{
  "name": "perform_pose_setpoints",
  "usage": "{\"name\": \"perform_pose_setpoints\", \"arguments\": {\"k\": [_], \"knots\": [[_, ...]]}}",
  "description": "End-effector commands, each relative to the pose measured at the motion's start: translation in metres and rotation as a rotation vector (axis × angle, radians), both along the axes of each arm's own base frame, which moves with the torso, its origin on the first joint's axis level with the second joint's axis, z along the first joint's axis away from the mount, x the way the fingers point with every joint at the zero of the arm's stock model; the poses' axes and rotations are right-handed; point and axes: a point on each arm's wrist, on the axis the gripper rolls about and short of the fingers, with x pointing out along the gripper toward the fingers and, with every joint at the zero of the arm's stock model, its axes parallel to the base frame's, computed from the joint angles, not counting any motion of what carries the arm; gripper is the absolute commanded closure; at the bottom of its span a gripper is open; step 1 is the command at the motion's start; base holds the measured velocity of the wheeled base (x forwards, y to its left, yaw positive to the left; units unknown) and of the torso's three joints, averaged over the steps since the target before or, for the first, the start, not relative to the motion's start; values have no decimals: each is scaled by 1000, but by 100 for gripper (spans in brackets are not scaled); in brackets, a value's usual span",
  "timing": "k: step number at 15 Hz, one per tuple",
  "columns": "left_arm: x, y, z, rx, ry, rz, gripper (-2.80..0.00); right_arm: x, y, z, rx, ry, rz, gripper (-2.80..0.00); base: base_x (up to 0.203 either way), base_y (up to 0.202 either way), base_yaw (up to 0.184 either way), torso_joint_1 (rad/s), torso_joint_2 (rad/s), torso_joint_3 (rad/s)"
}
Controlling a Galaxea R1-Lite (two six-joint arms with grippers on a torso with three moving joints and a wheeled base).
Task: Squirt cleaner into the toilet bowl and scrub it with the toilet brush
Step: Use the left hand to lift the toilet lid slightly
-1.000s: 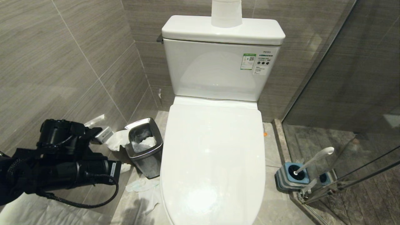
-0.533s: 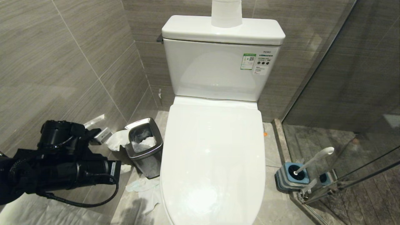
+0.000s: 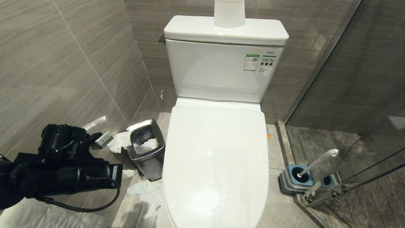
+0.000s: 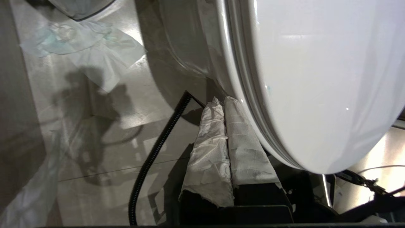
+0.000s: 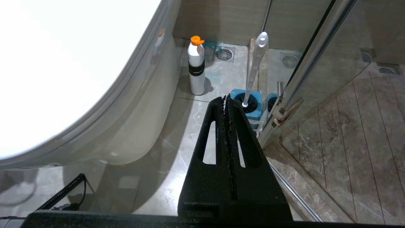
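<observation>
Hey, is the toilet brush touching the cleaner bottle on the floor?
Apart. The right wrist view shows bare floor between the toilet brush in its holder and the cleaner bottle.

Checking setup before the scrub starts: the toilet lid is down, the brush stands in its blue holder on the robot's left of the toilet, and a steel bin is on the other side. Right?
Not quite. The toilet brush stands in its blue holder on the robot's right of the toilet, by the glass door, as the head view shows. The steel bin is on the left. The lid is down, as you said.
</observation>
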Motion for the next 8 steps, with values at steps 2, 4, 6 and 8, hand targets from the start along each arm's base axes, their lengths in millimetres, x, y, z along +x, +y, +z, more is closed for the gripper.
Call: {"name": "perform_pose_setpoints", "arguments": {"k": [2,4,6,8], "knots": [[-7,-1,-2,-50,20,-53,0,0,0,0,1,0,0,0,0,0,0,0,0,0],[-8,-5,-2,-46,16,-76,0,0,0,0,1,0,0,0,0,0,0,0,0,0],[-9,-11,-2,-39,11,-108,0,0,0,0,1,0,0,0,0,0,0,0,0,0],[-11,-18,-2,-38,13,-139,0,0,0,0,1,1,0,0,0,0,0,0,0,0]]}}
